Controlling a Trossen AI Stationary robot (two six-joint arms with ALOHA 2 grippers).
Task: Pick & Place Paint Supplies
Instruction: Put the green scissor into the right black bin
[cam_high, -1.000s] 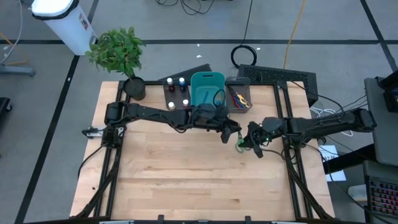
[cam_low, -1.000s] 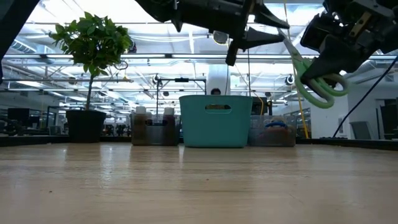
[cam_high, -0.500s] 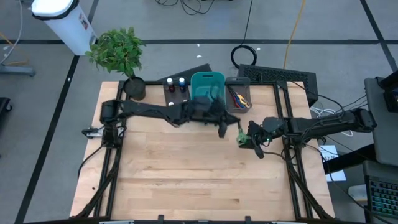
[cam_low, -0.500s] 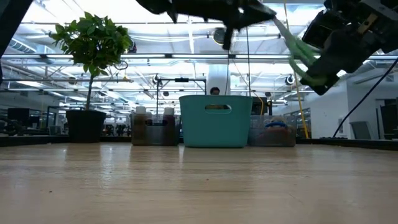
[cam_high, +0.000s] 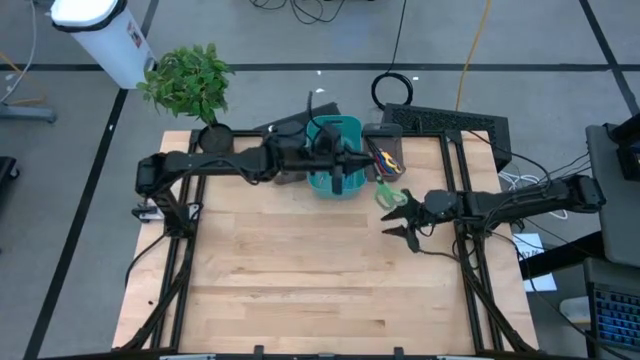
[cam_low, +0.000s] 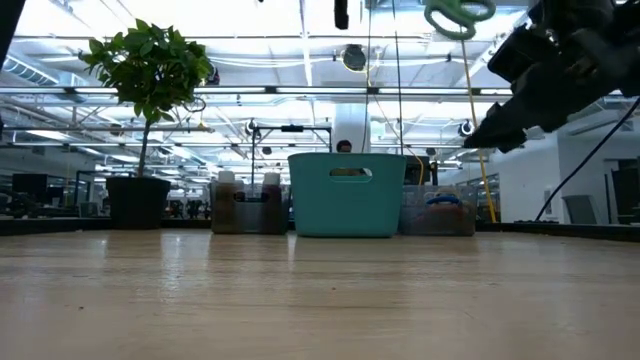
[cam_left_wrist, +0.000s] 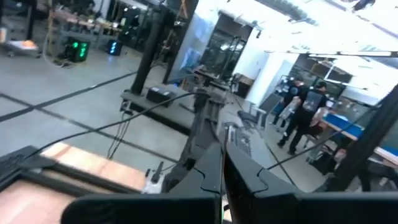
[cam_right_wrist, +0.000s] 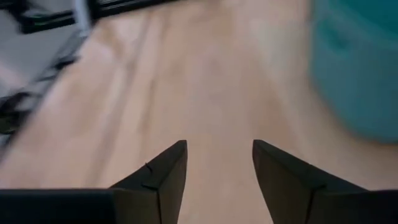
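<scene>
While the left pincer (cam_high: 345, 184) is hovering over the near edge of the teal bin (cam_high: 334, 128), its fingers (cam_left_wrist: 249, 186) are pressing fully together, gripping the green scissors (cam_high: 386, 194) by the blade end. The scissors are hanging well above the tabletop (cam_high: 300, 280), their handles poking out just past the bin's right side, between the two pincers. The right pincer (cam_high: 398, 219) is sitting lower and just beside them, its jaws standing wide apart and holding nothing, with only bare wood showing between its fingers (cam_right_wrist: 158, 177). The left arm is stretching across the back of the tabletop and covering most of the dark grey bin (cam_low: 245, 212) where the small dark bottles (cam_low: 228, 190) are standing. On the teal bin's other side, a second grey bin (cam_high: 386, 152) is holding more coloured scissors. A potted plant (cam_high: 190, 85) is standing at the back left corner. People (cam_left_wrist: 308, 115) are standing far off in the room.
</scene>
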